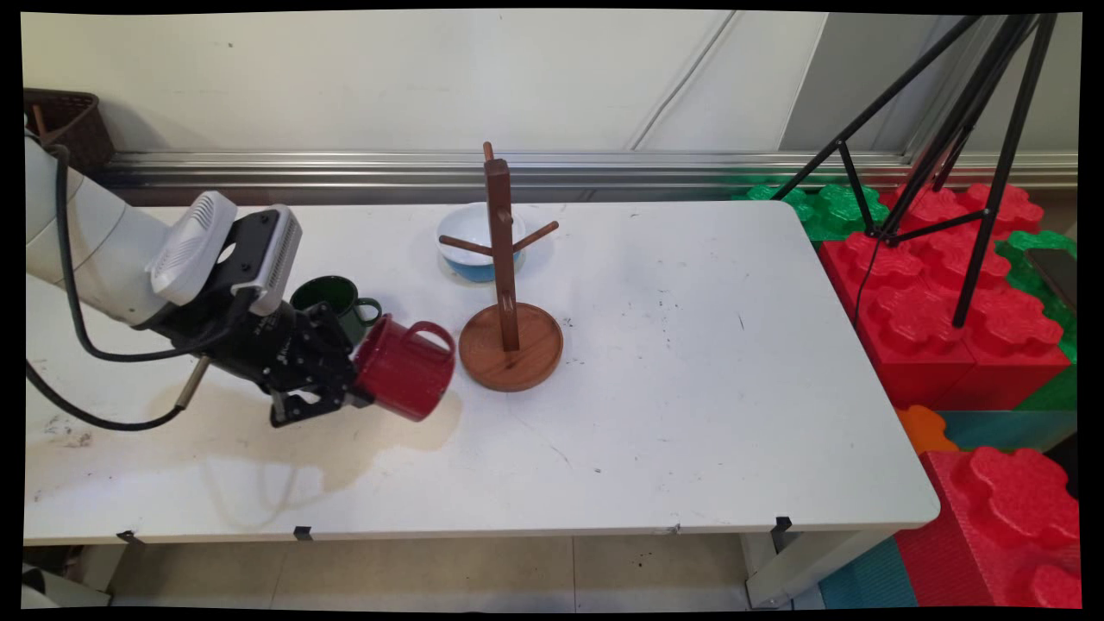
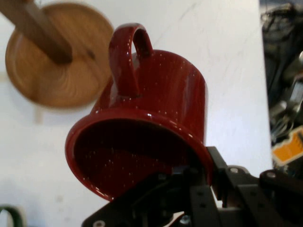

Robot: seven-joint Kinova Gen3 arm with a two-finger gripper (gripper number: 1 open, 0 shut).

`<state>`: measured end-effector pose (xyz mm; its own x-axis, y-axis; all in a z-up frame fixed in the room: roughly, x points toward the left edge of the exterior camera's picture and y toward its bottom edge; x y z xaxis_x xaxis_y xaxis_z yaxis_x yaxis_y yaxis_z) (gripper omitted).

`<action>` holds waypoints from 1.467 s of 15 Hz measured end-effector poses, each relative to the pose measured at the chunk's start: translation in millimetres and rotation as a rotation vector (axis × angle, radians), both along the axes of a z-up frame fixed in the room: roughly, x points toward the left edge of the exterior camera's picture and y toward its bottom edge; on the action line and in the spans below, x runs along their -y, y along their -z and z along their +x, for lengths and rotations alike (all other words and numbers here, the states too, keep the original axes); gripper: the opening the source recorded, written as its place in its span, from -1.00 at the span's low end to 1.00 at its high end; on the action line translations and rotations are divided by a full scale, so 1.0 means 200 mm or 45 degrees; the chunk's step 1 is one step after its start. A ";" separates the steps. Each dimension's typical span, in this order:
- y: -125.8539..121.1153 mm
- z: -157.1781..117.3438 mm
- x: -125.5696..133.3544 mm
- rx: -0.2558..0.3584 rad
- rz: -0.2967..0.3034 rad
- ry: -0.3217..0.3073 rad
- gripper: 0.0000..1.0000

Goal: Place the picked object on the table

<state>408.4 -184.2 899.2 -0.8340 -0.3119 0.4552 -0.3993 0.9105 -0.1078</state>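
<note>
Gripping a red mug (image 1: 405, 369) by its rim, the claw (image 1: 358, 388) holds it tipped on its side above the worktop (image 1: 690, 388), left of centre in the main view; its mouth faces the claw and its handle points up. In the hand view the mug (image 2: 156, 118) fills the middle, one finger inside the rim. Just right of it stands a wooden mug tree (image 1: 507, 285). A green mug (image 1: 332, 302) sits behind the claw, a bowl (image 1: 470, 246) behind the tree.
</note>
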 end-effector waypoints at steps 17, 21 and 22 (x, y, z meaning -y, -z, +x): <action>0.10 0.16 -0.02 0.373 0.057 0.011 -1.00; 0.14 0.18 -0.02 0.417 0.074 0.015 -1.00; 0.16 0.19 -0.02 0.428 0.083 0.019 -1.00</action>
